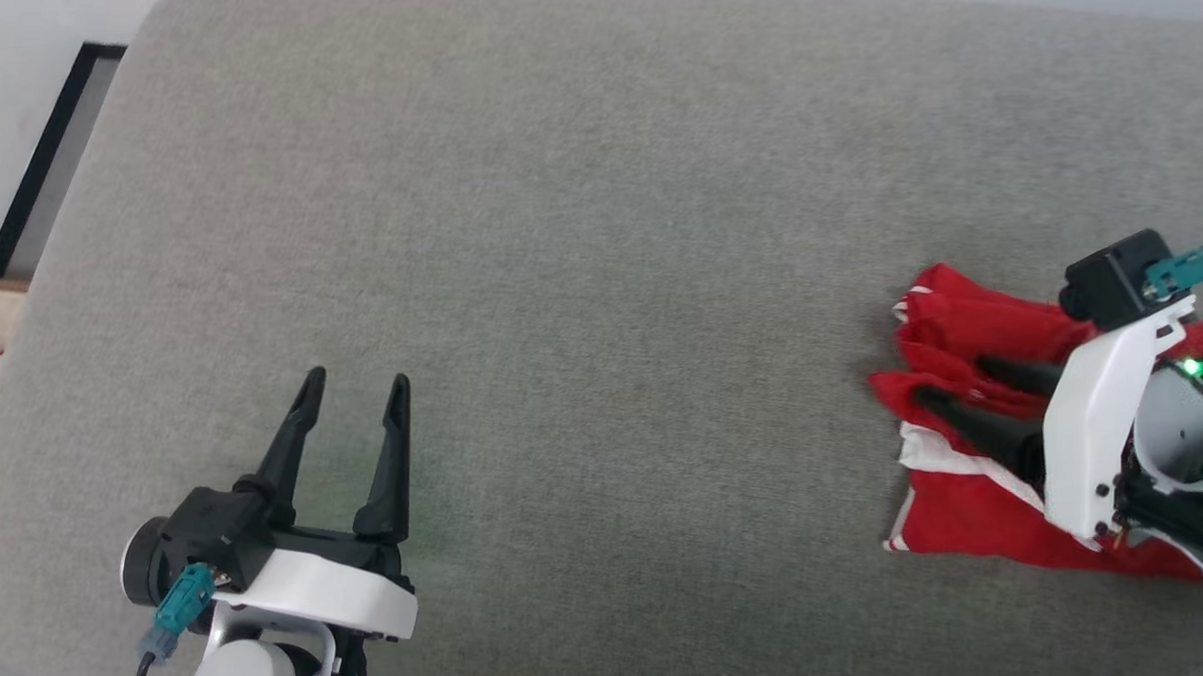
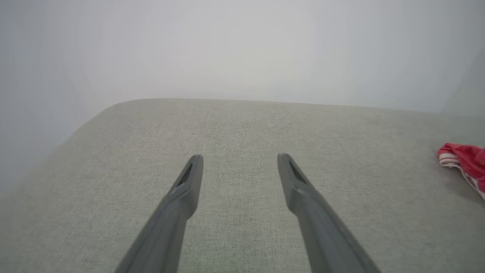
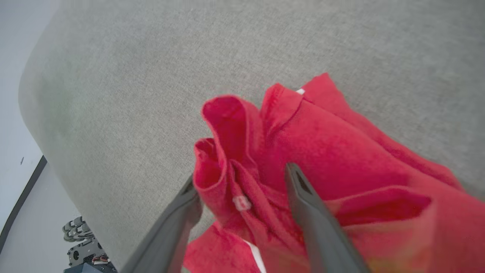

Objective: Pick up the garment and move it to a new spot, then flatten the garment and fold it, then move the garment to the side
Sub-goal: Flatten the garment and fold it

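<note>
Right wrist view: right tool (image 3: 240, 174) open, straddling a bunched fold of the garment (image 3: 341, 151), which lies folded and ungripped at the padded surface's (image 3: 151, 76) right edge. Left tool (image 1: 358, 379) open, probably on standby.

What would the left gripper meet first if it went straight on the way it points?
Likely just the bare grey cushion ahead of the left gripper; nothing else lies in its line. The red top sits off to its right. Its height is unclear.
</note>
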{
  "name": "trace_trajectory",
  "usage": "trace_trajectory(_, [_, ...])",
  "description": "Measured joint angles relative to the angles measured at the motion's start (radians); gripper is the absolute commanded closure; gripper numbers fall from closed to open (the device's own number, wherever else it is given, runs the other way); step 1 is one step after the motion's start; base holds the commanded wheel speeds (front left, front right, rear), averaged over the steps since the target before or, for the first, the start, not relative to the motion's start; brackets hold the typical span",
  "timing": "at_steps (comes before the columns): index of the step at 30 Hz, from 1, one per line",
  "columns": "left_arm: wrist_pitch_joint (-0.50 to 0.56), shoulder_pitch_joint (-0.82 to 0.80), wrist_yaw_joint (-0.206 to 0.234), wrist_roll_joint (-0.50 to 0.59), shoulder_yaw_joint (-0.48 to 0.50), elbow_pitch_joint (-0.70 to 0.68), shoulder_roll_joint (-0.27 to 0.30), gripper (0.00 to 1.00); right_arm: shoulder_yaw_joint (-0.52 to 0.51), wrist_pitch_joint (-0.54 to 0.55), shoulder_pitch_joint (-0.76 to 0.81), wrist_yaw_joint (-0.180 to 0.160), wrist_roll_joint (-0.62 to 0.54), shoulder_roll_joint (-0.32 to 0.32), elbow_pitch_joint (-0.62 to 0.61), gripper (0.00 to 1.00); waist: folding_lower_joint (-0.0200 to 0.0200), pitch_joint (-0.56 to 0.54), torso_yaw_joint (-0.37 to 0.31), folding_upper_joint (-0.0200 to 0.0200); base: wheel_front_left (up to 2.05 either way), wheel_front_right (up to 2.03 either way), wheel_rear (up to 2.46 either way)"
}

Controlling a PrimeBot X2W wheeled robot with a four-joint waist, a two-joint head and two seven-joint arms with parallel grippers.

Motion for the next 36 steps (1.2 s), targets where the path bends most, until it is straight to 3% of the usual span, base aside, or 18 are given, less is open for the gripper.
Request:
trace_trajectory(10, [0.000,0.020,0.000,-0.037,-0.006,0.028,0.017,0.00,-0.062,-0.116,-0.016,0.000,0.026,0.003,0.100,0.00,0.0000,-0.065,-0.083,0.0000,0.00,0.00,0.00])
trace_trajectory(21, [0.000,0.019,0.000,-0.093,-0.025,0.089,0.015,0.00,-0.136,-0.537,-0.016,0.000,-0.002,0.000,0.360,0.00,0.0000,-0.116,-0.193,0.0000,0.00,0.00,0.00])
trace_trajectory(31, [0.000,0.035,0.000,-0.103,0.033,0.111,0.009,0.00,0.004,-0.954,-0.025,0.000,0.034,0.003,0.445,0.00,0.0000,-0.171,-0.262,0.0000,0.00,0.00,0.00])
trace_trajectory(36, [0.000,0.078,0.000,-0.095,0.065,0.093,0.005,0.00,0.058,-1.057,0.000,0.000,0.044,0.000,0.481,0.00,0.0000,-0.209,-0.276,0.0000,0.00,0.00,0.00])
